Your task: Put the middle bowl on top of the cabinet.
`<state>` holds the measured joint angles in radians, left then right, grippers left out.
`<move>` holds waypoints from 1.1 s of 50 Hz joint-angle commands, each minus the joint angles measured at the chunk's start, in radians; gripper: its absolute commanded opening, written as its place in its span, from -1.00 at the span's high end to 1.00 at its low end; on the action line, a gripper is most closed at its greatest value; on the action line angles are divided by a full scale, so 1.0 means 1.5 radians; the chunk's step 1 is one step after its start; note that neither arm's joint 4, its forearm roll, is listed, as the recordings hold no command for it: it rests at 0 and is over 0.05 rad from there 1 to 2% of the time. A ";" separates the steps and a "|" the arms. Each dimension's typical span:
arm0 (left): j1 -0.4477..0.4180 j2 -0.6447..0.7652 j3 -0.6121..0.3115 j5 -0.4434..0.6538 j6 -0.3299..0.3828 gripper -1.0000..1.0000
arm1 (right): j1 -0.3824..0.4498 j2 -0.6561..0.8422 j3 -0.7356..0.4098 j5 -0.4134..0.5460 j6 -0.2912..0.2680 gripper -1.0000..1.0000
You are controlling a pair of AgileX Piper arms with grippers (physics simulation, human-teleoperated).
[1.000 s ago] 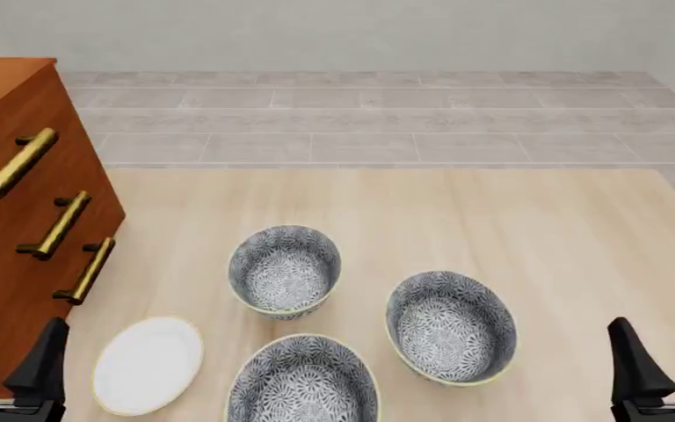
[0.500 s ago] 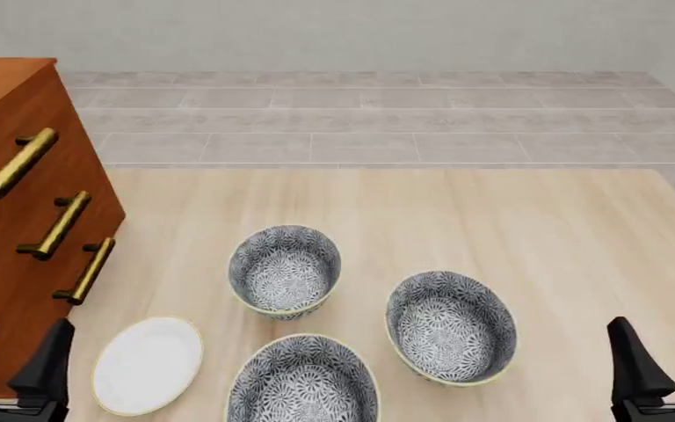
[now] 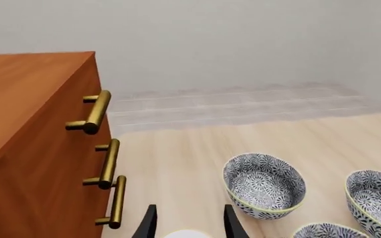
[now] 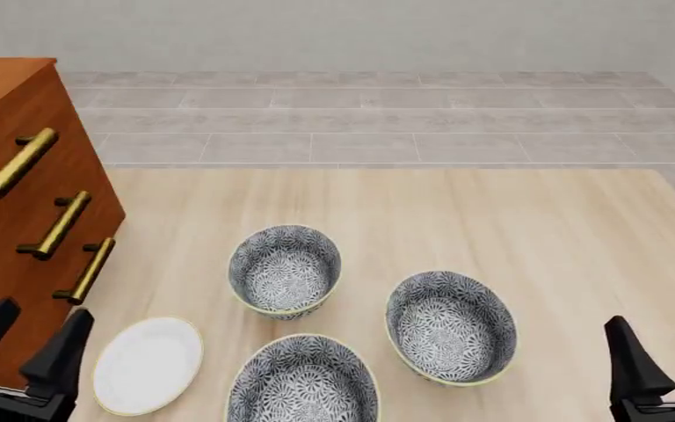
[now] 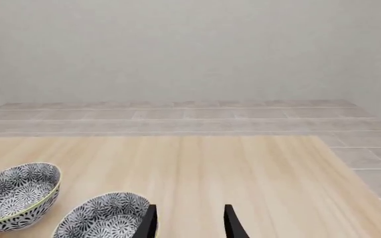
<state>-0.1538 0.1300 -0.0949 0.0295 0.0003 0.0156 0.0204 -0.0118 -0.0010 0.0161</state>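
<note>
Three patterned bowls stand on the table. I take the middle bowl point(image 4: 452, 327) to be the wide one at the right, between the other two in size and depth; it also shows in the left wrist view point(image 3: 376, 198) and the right wrist view point(image 5: 104, 215). The cabinet point(image 4: 15, 176), reddish-brown with brass handles, stands at the left point(image 3: 31, 139). My left gripper point(image 4: 32, 338) is open near the cabinet's front corner, empty point(image 3: 189, 223). My right gripper point(image 4: 663, 347) is open and empty at the right point(image 5: 189, 220), to the right of the middle bowl.
A narrower, deeper bowl point(image 4: 285, 268) sits behind, and a larger bowl point(image 4: 302, 382) lies at the front edge. A white plate point(image 4: 148, 365) rests just right of the left gripper. The table's far edge meets a tiled floor.
My left gripper has risen and shifted a little forward and right, toward the plate. The right gripper and the bowls have not moved.
</note>
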 commanded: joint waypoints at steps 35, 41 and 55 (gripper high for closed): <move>-0.237 0.413 -0.293 0.019 0.053 -1.00 | 0.005 -0.010 -0.057 0.053 0.000 -1.00; -0.279 0.471 -0.336 0.037 0.059 -1.00 | 0.006 -0.012 -0.061 0.058 0.001 -1.00; -0.371 0.625 -0.450 0.061 0.063 -1.00 | 0.002 -0.012 -0.062 0.063 0.004 -1.00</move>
<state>-0.6123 0.9017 -0.6570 0.0988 0.0834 0.0230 0.0051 -0.1011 0.0850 0.0199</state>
